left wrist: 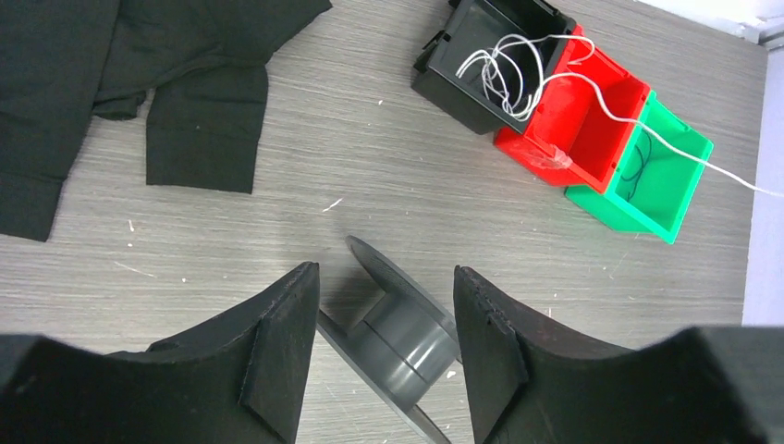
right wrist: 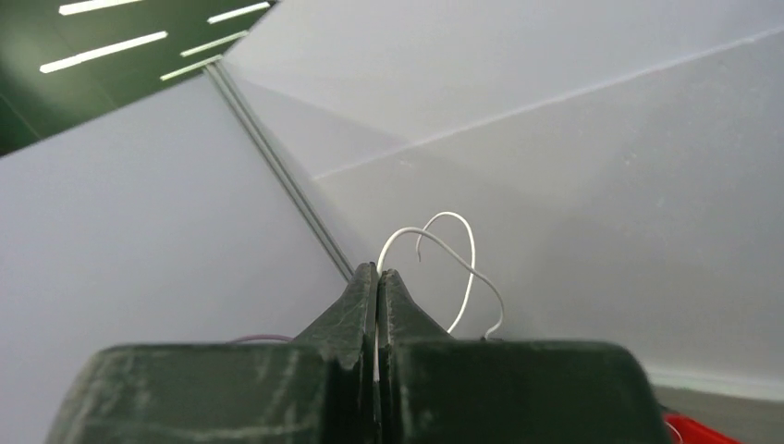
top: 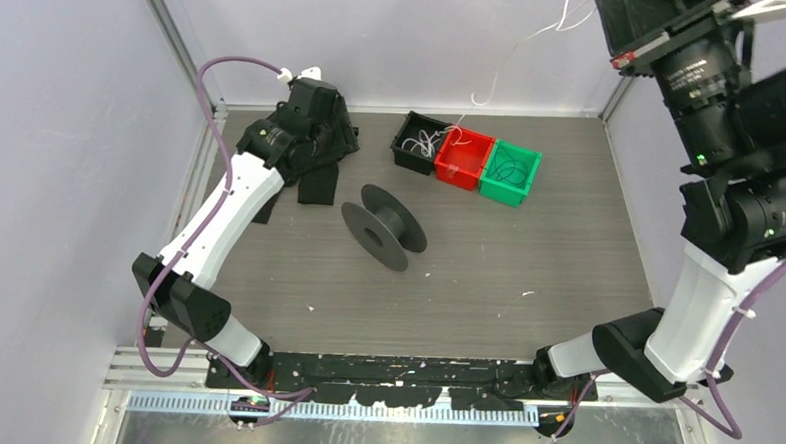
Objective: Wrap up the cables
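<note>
Cable-wrapping setup, one strand lifted. The right pincer (right wrist: 377, 270) is closed on a thin white cable, a short loop of which shows beyond its tips. It is held high above the desk's far-right corner. More white cable lies tangled in the black bin (top: 409, 151), which stands by the far edge beside the red bin (top: 462, 163) and the green bin (top: 511, 179). The left pincer (left wrist: 385, 273) is open and empty above the black cloth (top: 316, 179) near the far-left corner. The grey spool (top: 384, 225) rests mid-desk, ungripped. Likely hazards: the lifted strand could drag the tangle or the bin along, the thin cable could slip from the closed tips, and the spool could roll away.
</note>
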Tool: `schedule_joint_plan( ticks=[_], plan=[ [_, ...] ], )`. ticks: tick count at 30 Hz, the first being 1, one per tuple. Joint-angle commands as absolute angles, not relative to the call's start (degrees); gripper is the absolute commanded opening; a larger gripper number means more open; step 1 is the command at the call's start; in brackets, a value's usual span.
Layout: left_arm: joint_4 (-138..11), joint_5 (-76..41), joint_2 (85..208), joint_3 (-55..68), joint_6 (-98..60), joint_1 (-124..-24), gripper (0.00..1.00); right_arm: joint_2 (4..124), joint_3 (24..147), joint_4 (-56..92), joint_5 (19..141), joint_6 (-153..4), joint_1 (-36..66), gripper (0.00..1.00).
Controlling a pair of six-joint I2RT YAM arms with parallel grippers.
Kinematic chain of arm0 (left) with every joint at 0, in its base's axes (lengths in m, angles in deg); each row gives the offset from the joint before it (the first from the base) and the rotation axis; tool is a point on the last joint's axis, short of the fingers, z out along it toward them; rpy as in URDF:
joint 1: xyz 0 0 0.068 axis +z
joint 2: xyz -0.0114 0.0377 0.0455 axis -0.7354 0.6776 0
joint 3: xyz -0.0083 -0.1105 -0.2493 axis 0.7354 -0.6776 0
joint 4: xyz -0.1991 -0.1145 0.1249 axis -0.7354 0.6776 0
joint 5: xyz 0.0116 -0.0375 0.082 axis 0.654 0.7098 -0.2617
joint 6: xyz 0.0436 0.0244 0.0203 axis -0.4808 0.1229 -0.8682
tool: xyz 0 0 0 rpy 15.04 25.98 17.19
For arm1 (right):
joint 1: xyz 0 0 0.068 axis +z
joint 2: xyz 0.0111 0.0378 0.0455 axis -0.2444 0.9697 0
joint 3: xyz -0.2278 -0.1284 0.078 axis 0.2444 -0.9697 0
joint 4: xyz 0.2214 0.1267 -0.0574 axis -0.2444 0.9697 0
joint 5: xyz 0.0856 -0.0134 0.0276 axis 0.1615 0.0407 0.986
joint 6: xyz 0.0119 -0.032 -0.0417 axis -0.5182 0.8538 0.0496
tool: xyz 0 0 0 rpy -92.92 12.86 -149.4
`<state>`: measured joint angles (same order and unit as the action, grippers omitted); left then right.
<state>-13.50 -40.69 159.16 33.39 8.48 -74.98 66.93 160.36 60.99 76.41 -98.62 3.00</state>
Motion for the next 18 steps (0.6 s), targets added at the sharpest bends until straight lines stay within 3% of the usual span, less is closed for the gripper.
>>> schedule_joint_plan(
  ticks=[1,7,12,18],
  plan=[
    [-16.7,-38.9,157.9,33.2,6.1,-74.7,0.56,60.9,156.8,47.5,79.0,-100.6,3.2,0.0],
    [-16.8,-32.3,159.1,32.0,4.9,-74.7,0.57,57.0,150.8,46.5,78.0,-99.8,3.2,0.01],
    [-10.0,-26.5,161.8,32.1,3.9,-76.3,0.76,59.1,141.7,55.1,75.9,-98.5,3.2,0.01],
    [-11.2,-25.3,161.3,29.2,3.5,-76.9,0.8,62.0,128.8,57.0,73.6,-97.0,3.2,0.01]
  ],
)
